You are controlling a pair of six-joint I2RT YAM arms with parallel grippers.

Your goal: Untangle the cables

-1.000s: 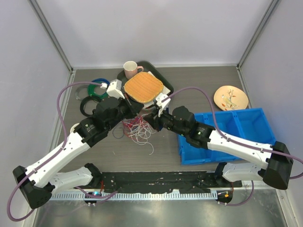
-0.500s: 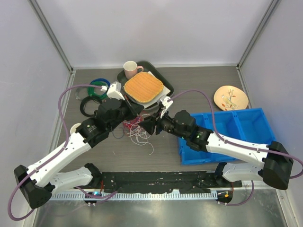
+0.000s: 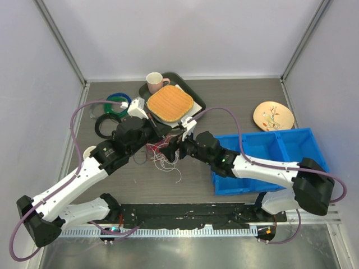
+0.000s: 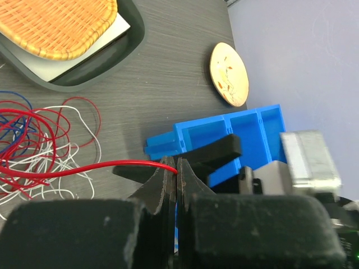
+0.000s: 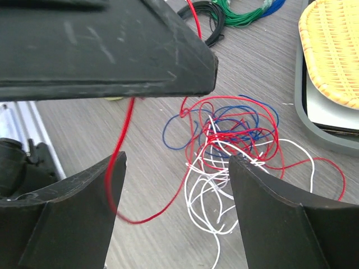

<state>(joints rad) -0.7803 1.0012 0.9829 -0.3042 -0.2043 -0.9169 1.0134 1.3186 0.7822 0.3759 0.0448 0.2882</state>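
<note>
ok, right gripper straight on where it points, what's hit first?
Likely the red strand, hanging from the left gripper ahead of the open right gripper; depth unclear.

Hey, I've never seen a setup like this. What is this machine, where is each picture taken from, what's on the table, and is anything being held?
These are two robot arms bolted at the near edge of a table. The wide picture comes from a fixed camera overhead; the other two come from a small camera on each wrist, looking past that arm's own fingers. On the table are a tangle of thin red, blue and white cables, a dark tray with a woven mat, a pink mug, a patterned plate, a blue bin and some thicker coils. The left gripper is shut on one red cable. The right gripper is open above the tangle, holding nothing.
</note>
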